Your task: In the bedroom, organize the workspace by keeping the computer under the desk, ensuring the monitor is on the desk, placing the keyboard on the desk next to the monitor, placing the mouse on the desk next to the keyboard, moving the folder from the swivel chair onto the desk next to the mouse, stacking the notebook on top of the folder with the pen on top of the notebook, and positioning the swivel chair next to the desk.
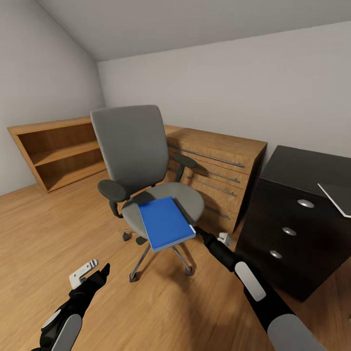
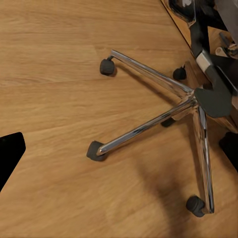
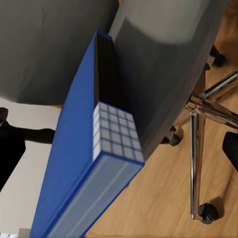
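Two arms out: my left gripper (image 1: 90, 271) hangs open over the floor, my right gripper (image 1: 195, 233) is open at the edge of the blue folder (image 1: 165, 223) on the swivel chair (image 1: 130, 146) seat, so next comes moving in further and closing on it.

Floor (image 1: 53, 229): brown wood.
On it: swivel chair (image 1: 141, 170), open wooden shelf (image 1: 58, 153), wooden drawers (image 1: 219, 170), black cabinet (image 1: 292, 219).
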